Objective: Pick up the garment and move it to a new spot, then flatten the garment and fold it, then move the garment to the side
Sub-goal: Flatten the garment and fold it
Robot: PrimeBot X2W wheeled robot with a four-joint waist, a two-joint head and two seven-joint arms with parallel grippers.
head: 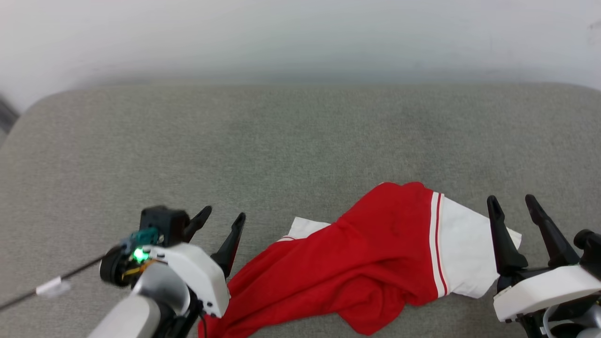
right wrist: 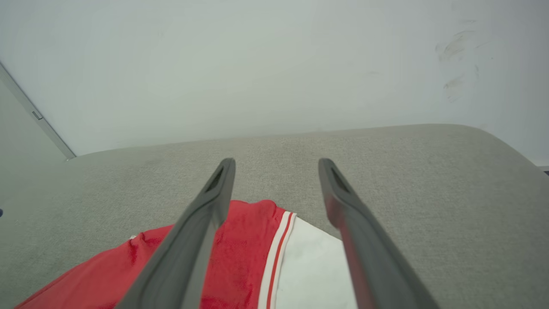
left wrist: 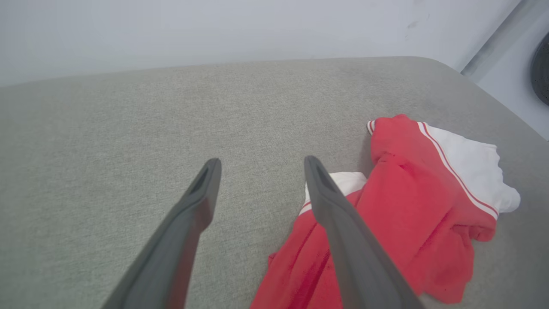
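Garment (head: 361, 263) crumpled on grey surface (head: 281, 150); left claw (head: 220, 225), right claw (head: 516, 209) both spread apart, empty

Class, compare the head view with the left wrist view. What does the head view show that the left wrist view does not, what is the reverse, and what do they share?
Head view, beyond the left wrist view: the right tool, open, at the white sleeve; the left arm's green light; a thin black cable with a white tag.
Left wrist view, beyond the head view: a dark round object at its right edge.
Shared: the crumpled red garment on the grey padded surface, and the open left tool, holding nothing.
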